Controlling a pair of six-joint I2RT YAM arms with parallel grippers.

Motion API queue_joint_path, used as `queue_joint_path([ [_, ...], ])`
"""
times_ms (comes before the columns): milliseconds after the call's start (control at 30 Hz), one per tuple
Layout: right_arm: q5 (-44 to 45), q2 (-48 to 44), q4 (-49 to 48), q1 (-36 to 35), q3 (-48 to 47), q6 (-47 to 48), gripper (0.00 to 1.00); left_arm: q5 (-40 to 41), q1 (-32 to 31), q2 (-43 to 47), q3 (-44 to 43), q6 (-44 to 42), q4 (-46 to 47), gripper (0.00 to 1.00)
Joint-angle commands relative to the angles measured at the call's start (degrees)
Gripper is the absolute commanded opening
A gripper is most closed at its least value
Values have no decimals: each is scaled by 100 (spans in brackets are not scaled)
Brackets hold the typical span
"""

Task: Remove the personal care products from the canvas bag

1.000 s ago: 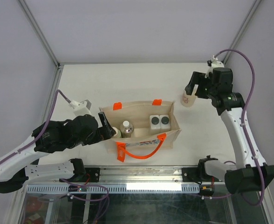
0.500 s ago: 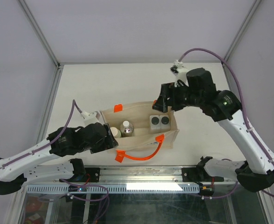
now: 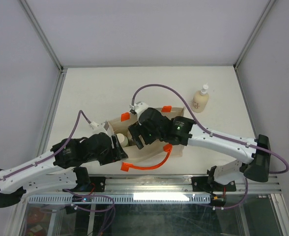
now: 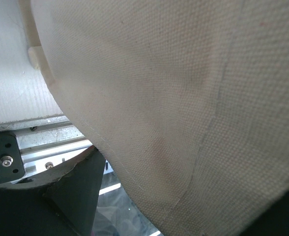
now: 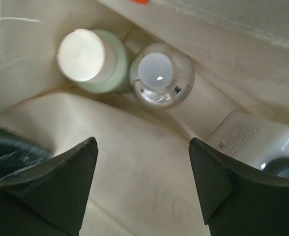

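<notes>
- Right gripper (image 5: 142, 145) is wide open and empty, over the silver bottle (image 5: 161, 76) inside the bag (image 3: 114, 125).
- Left gripper (image 3: 117, 149) is at the bag's 9 o'clock end; I cannot tell its opening.
- Cream bottle (image 3: 200, 100) stands outside, at 2 o'clock.

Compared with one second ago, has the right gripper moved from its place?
Yes. It was right of the bag, at the cream bottle; the right gripper has swung left and now sits, jaws open, over the bag's mouth.

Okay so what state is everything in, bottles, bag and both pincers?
Canvas bag, upright, top open.
Cream bottle, upright, outside bag.
Silver bottle, upright inside bag.
Round-capped bottle, upright inside bag.
White square bottle, inside bag.
Right pincer, open above them.
Left pincer, at bag's end, unclear.
</notes>
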State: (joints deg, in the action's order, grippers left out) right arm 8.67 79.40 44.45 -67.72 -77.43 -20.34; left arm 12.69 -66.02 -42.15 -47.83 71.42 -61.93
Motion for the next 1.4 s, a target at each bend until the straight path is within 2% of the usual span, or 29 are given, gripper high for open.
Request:
queue_joint_path([
  [0,936,-67,-2080,-143,673,447,79,-287,-25,-131,142,-158,-21,61],
  [167,1158,-60,-3797,-155,1498,1001,86,-174,-23,-140,-35,-336,-86,62],
  [267,1158,104,-4370,-153,1793,1001,86,-159,-25,-144,-79,-407,-108,63],
  [300,708,159,-4576,-153,1948,1539,84,-168,-21,-148,-85,-422,-103,63],
  [467,480,199,-5877,-145,2671,1930,82,-172,-25,-241,-176,-560,-106,64],
  [533,306,245,-6284,-125,2877,2303,76,-187,-25,-280,-219,-596,-115,64],
  [700,110,479,-6510,33,2911,2324,65,-181,-21,-394,-316,-717,-110,65],
  [933,92,775,-6814,88,3037,2378,62,-170,-23,-538,-346,-787,-108,65],
  [1100,57,753,-7098,101,3280,2550,48,-111,-25,-504,-363,-781,-108,65],
  [1367,95,799,-7620,201,3613,2635,46,-43,-25,-428,-307,-708,-109,66],
])
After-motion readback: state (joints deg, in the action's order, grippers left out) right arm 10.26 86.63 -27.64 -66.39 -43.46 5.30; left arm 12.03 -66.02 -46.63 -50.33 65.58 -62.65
